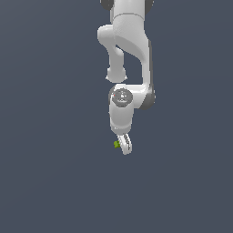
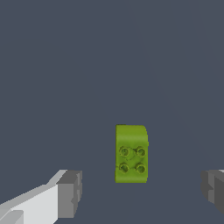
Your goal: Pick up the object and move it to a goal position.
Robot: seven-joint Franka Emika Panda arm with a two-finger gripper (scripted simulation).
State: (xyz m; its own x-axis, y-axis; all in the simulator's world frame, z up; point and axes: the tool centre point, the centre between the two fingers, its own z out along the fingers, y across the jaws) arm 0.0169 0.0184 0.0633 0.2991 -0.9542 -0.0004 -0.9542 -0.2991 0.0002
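- Lime-green and matte, the object [image 2: 131, 154] is an oblong block; the wrist view shows four small round studs set in a square on its face, each ringed with darker green, and one corner slightly rounded.
- In the exterior view the object [image 1: 117, 144] is only a tiny green speck at the centre of the frame, just beside the gripper [image 1: 125, 146] on the exterior view's left; it is too small there to tell whether the two touch.
- The gripper [image 2: 139, 192] stands wide open and holds nothing: in the wrist view its two fingers sit near opposite edges of the frame, with bare ground between them.
- One of the fingers [image 2: 69, 193] has a blocky grey pad on a smooth white body; the other shows only a grey pad, cut off by the frame edge.
- The block lies between the lines of the two fingers, apart from both pads and a little beyond their tips.
- The arm [image 1: 129, 45] is glossy white with rounded joint shells and dark trim, hanging down from the top centre of the exterior view.
- The ground [image 1: 45, 182] is a flat, even slate-blue surface with no texture.
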